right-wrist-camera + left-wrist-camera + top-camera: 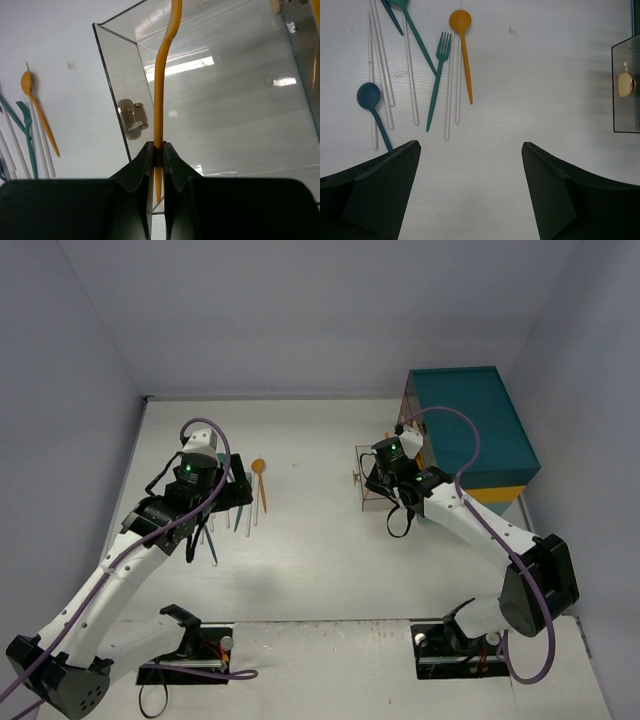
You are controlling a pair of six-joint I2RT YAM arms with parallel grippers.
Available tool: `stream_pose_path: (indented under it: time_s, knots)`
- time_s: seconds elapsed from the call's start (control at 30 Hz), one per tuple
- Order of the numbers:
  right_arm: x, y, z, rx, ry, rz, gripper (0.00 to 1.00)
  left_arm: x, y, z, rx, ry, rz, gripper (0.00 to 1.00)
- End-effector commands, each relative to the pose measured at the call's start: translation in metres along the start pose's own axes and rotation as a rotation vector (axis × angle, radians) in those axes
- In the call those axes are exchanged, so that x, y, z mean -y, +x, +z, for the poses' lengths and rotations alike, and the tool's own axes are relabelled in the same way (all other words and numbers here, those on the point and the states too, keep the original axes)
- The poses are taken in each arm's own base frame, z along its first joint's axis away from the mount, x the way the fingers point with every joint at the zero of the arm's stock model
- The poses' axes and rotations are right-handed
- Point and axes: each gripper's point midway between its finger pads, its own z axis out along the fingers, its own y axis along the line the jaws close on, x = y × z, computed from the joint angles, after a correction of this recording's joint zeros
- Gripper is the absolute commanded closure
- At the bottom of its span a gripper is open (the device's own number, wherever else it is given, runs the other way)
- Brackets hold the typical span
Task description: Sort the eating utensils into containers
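Observation:
My right gripper (158,150) is shut on the handle of an orange utensil (161,90), which reaches over the inside of a clear container (114,65); its head is cut off at the top of the view. The container has a round knob (132,119) on its front wall. It also shows in the top view (368,492) under the right gripper (388,480). My left gripper (470,145) is open and empty above bare table, near loose utensils: an orange spoon (464,55), a teal fork (438,80), a blue spoon (372,107), a teal spoon (417,35) and several clear ones (412,85).
A large opaque teal chest (470,430) with a yellow band stands at the back right, just to the right of the clear container. The utensil pile (240,505) lies on the left half of the white table. Grey walls close in the back and sides.

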Motion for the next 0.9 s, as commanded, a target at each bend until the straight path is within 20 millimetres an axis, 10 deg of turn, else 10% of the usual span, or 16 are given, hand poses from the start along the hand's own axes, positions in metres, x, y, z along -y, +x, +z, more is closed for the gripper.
stream_pose_path:
  time_s: [0.0,0.4,0.63,0.87]
  knots:
    - [-0.013,-0.025,-0.007,0.105,-0.025,0.069,1.0,0.002,-0.007,-0.002,0.022,0.013,-0.027,0.2]
    - [0.027,-0.024,-0.009,0.13,0.107,0.089,0.44,0.001,-0.006,0.0,0.007,0.001,-0.027,0.2]
    - [0.006,-0.061,-0.035,0.207,0.035,0.012,0.37,-0.011,0.004,0.006,-0.048,-0.065,-0.021,0.2]
    - [-0.021,-0.093,-0.074,0.269,-0.096,-0.177,0.36,-0.062,0.054,0.02,-0.237,-0.267,-0.088,0.21]
